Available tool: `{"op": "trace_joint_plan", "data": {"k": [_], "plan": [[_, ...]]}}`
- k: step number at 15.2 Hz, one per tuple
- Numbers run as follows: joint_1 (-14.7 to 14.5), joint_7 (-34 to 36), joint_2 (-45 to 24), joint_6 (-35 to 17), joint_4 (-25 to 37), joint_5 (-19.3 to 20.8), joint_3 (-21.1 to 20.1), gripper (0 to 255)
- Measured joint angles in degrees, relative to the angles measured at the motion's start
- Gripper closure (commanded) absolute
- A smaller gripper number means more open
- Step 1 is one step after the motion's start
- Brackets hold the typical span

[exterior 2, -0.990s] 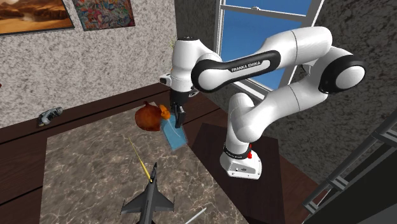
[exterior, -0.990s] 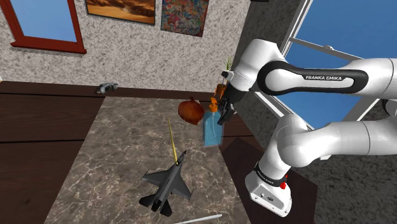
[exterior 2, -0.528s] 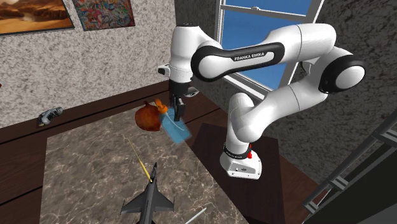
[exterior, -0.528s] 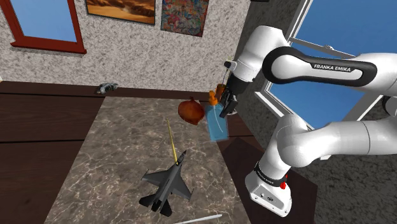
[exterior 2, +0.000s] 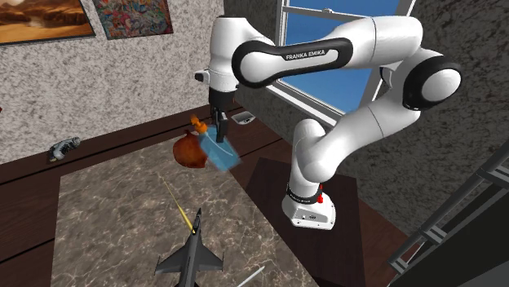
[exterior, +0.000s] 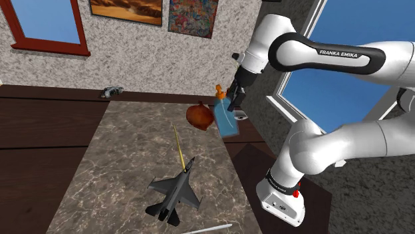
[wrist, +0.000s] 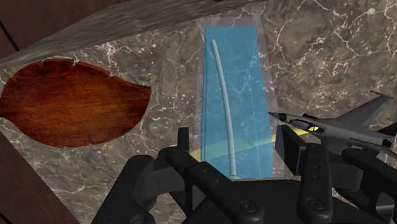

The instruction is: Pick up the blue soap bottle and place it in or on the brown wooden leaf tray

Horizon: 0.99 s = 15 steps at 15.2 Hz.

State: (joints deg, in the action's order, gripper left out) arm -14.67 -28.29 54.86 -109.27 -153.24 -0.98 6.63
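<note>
The black gripper [exterior: 231, 103] is clenching the blue soap bottle [exterior: 227, 121] just below its orange pump head [exterior: 219, 92], one finger [wrist: 182, 147] pressing on each flat side. The bottle is hanging clear of the marble counter [exterior: 126, 166], tilting with the pump end up and the base down, over the counter's far corner on the stand's side.

In the wrist view the bottle [wrist: 232, 83] is showing as a translucent blue container with a pale, slightly bent dip tube [wrist: 224, 95] running along its inside.

The brown wooden leaf tray [exterior: 199, 116] is lying on the counter near that same far edge, just beside the bottle and not touching it. From the wrist camera the tray's [wrist: 70, 108] shallow hollow is showing only its own reddish wood grain.

A grey toy jet [exterior: 174, 191] is sitting nearer the counter's front edge, well apart from the tray, with a thin yellow rod [exterior: 179, 146] lying beyond its nose towards the tray.
</note>
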Motion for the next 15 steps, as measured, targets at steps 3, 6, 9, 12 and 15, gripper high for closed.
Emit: {"op": "trace_joint_plan", "data": {"k": [3, 6, 9, 12, 15], "plan": [[0.74, -3.18, -5.38, -2.09, 3.13, 1.48, 3.28, 255], [0.83, -6.28, -12.09, -3.85, 8.01, 2.30, 6.45, 255], [0.85, -9.76, -17.66, -4.45, 12.92, 2.73, 9.85, 255], [0.31, -13.14, -23.98, -4.70, 18.82, 2.26, 13.07, 255], [-0.24, -16.83, -30.02, -5.46, 23.84, 1.16, 16.38, 255]]}}
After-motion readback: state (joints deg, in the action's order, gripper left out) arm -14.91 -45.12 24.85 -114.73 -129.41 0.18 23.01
